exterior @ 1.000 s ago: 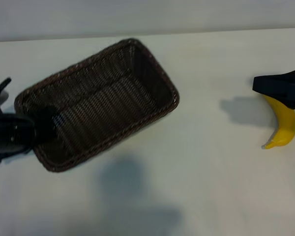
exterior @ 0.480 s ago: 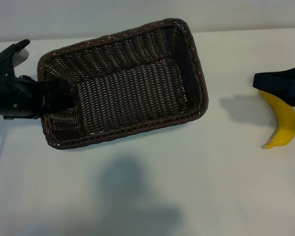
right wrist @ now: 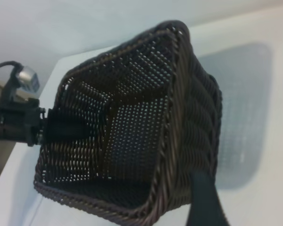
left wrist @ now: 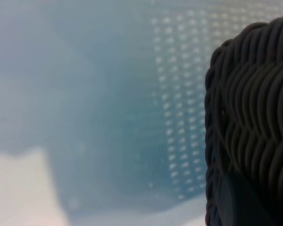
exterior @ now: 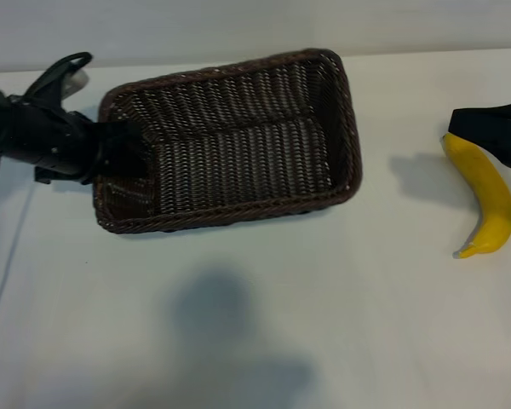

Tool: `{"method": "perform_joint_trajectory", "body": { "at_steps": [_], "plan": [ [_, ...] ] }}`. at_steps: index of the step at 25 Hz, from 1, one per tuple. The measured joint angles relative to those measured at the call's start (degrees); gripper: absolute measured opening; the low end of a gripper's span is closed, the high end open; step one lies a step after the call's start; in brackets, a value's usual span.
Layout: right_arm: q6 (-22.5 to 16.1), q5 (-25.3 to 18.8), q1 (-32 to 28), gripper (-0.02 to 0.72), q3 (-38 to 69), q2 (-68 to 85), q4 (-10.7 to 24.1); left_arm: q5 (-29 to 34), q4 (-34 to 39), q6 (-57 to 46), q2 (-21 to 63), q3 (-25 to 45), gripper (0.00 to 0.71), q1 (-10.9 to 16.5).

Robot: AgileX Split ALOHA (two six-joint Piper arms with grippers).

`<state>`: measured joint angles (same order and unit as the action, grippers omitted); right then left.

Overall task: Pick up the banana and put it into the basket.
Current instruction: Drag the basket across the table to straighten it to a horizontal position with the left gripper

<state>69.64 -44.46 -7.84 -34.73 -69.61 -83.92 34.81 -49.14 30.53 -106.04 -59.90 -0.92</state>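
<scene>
Basket [exterior: 230, 141] is hanging off the worktop [exterior: 264, 332], tilted, its shadow lying apart from it below. I am holding it with the left pincer [exterior: 119, 158], which is clamping the short end wall at the exterior view's left, one finger inside and one outside the weave. The left arm is reaching in from that view's left edge. From the left wrist I am seeing only the braided rim and weave up close, with the pale surface blurred beyond.

Banana [exterior: 485, 200] is sitting at the far right of the exterior view, well apart from the basket, curved, its lower tip pointing down and left. The right pincer [exterior: 494, 136] is hovering over the banana's upper end; the yellow is starting right under the black fingers. I am reading it as lying on the worktop, since the shadow off to the side is the pincer's, but that view is cropped. From the right wrist I am looking into the basket's open mouth.
</scene>
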Motion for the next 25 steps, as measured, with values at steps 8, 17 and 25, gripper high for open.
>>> {"method": "perform_joint_trajectory", "body": {
  "at_steps": [8,17,25],
  "plan": [
    [0.0,0.6,0.0,0.445,0.0,0.0,0.0,-0.1,12.7,-12.8,-1.8,-5.7,0.164,-6.2],
    [0.0,0.6,0.0,0.445,0.0,0.0,0.0,-3.0,14.3,-16.2,-6.0,-5.7,0.164,-7.4],
    [0.0,0.6,0.0,0.445,0.0,0.0,0.0,-3.2,14.6,-16.2,-6.0,-6.2,0.164,-8.3]
  ]
}}
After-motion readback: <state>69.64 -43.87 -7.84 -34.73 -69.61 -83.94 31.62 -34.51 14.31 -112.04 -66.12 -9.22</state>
